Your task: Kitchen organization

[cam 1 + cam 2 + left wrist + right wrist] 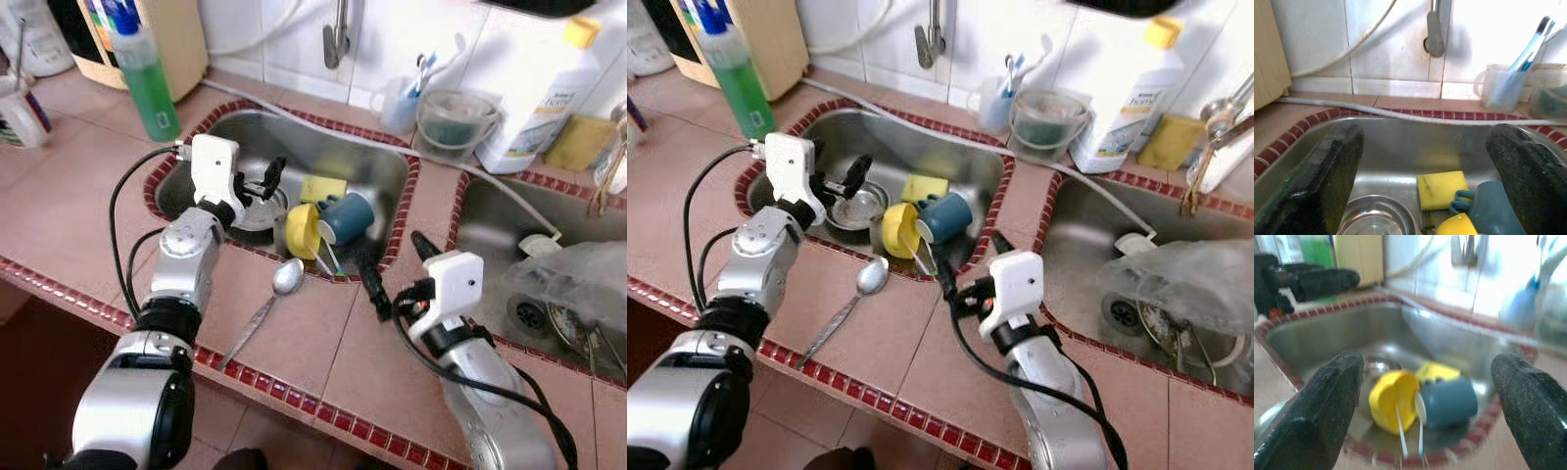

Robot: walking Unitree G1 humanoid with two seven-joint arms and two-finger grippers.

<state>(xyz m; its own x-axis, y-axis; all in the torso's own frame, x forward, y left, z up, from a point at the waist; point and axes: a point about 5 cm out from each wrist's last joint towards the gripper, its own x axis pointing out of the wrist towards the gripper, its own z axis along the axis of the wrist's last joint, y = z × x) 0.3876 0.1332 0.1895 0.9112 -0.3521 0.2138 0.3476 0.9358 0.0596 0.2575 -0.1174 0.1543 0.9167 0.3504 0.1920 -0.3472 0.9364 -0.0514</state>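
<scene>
Task barely begun: cups (328,220) and sponge (322,187) sit in sink (392,171), spoon (265,305) on bench (78,206); both hands (257,183) (390,266) released, empty.

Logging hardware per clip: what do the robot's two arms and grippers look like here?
Both arms are silver metal with black joint rings. Each wrist carries a white boxy housing, with looping black cables running along it. The left gripper and right gripper each have two long black fingers.

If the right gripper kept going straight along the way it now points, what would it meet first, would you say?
The yellow cup and blue mug lying in the sink are framed between the right gripper's open jaws, but depth is unclear, so what comes first is uncertain.
</scene>
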